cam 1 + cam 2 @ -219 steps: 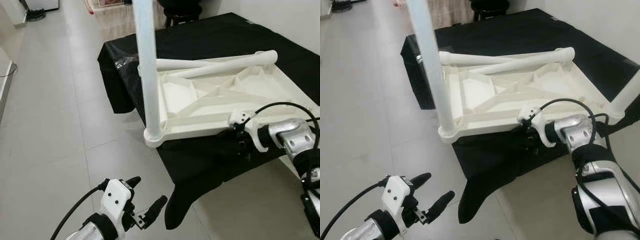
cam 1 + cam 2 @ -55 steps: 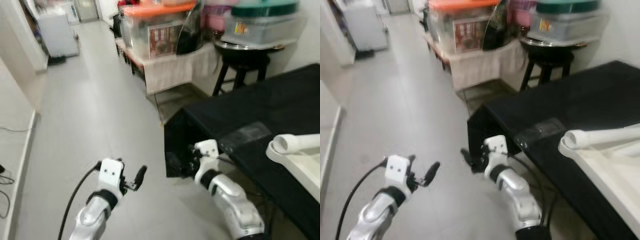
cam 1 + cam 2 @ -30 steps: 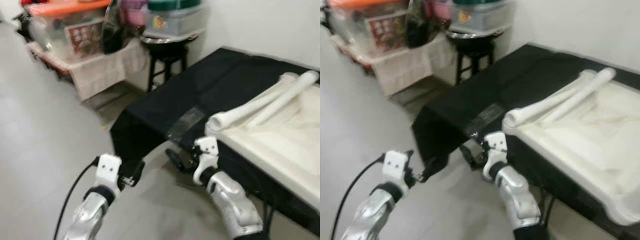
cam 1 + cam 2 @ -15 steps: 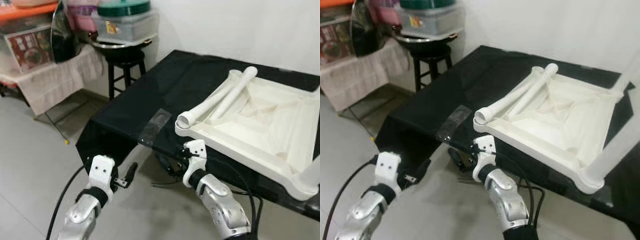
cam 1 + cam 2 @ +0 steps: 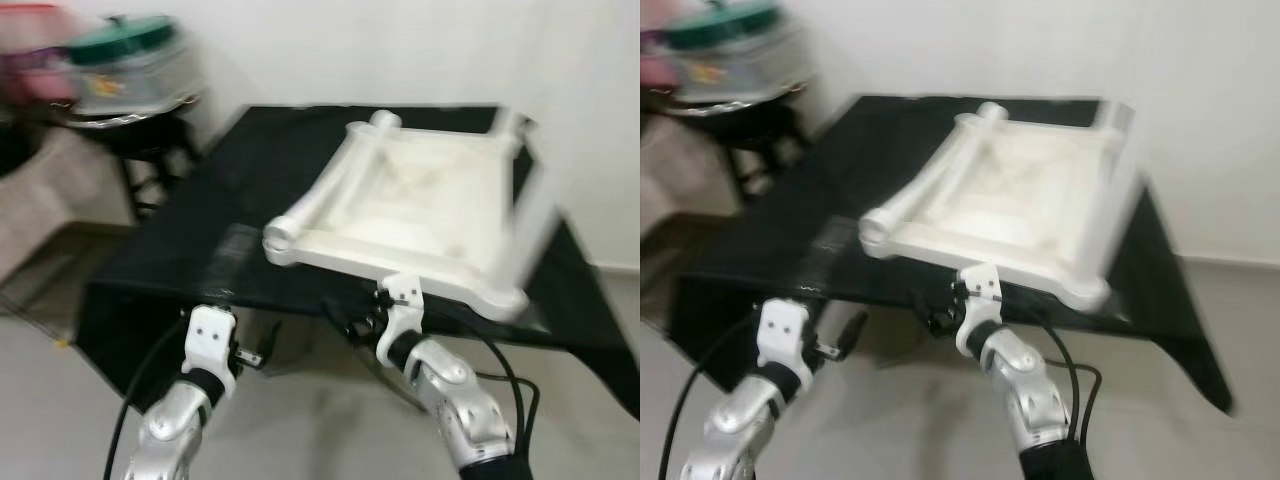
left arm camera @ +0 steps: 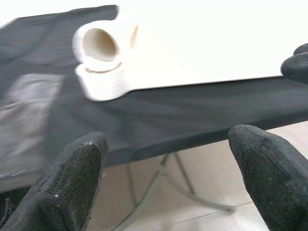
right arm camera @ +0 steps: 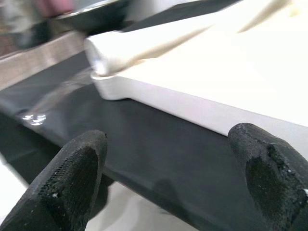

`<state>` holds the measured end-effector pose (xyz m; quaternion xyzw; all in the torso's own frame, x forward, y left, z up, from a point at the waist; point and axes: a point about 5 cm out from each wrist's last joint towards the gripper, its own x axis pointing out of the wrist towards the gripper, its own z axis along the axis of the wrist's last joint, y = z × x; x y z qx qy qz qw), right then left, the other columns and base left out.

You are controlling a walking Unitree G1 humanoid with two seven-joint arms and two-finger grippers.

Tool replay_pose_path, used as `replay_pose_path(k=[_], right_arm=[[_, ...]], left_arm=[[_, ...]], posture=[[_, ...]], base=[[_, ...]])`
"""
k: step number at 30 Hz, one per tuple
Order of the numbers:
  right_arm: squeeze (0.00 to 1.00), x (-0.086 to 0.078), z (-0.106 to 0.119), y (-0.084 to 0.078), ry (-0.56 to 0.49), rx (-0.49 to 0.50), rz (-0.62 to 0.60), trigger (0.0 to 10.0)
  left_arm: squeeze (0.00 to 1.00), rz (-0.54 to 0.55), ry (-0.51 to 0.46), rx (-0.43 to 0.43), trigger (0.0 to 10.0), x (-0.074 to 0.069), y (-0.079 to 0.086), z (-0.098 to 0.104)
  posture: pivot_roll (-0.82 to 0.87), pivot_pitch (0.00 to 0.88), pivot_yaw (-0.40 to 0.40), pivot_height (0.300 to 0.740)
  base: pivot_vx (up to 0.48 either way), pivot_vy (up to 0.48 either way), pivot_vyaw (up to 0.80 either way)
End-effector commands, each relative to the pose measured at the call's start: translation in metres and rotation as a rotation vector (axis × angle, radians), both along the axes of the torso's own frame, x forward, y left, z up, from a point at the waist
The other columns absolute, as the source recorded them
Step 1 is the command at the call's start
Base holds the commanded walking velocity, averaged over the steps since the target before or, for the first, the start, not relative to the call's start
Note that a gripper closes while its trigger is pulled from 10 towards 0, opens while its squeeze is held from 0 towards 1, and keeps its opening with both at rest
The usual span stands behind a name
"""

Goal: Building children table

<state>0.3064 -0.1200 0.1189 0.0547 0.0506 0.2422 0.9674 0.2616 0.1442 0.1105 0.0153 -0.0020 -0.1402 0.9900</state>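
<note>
Upturned white kids' tabletop lies on black-draped table, loose leg on it. Left gripper & right gripper, both wide open, empty, hover near table edge. Step: approach; next, grasp leg.

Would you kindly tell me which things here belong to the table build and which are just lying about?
Job: tabletop, upside down on the black cloth; loose leg lying on it; fitted leg.

Lying about: stool; green-lidded tub.

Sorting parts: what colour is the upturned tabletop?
White tabletop, clearest in the left eye view.
</note>
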Motion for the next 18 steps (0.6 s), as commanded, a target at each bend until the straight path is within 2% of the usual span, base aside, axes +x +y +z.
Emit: replay_pose_path(k=[1,9,13,18], right_arm=[[0.0,-0.0024,-0.002,0.0085,0.003,0.027,0.029,10.0],[0.0,-0.004,-0.0012,0.0097,-0.006,0.042,0.049,10.0],[0.0,-0.0047,-0.0003,0.0097,-0.012,0.051,0.053,10.0],[0.0,-0.0053,0.0021,0.0091,-0.025,0.061,0.056,10.0]], left_arm=[[0.0,0.013,0.019,0.018,10.0,-0.0014,0.0052,-0.0048],[0.0,0.033,0.014,0.013,10.0,-0.0025,0.007,-0.0046],[0.0,0.04,0.015,0.011,10.0,-0.0024,0.0078,-0.0045],[0.0,0.063,0.02,-0.002,10.0,-0.0011,0.0105,-0.0032]], posture=[[0.0,0.07,0.039,0.74],[0.0,0.072,0.035,0.74],[0.0,0.072,0.035,0.74],[0.0,0.079,0.034,0.74]], base=[[0.0,0.0,-0.8],[0.0,0.0,-0.8],[0.0,0.259,0.0],[0.0,0.48,0.0]])
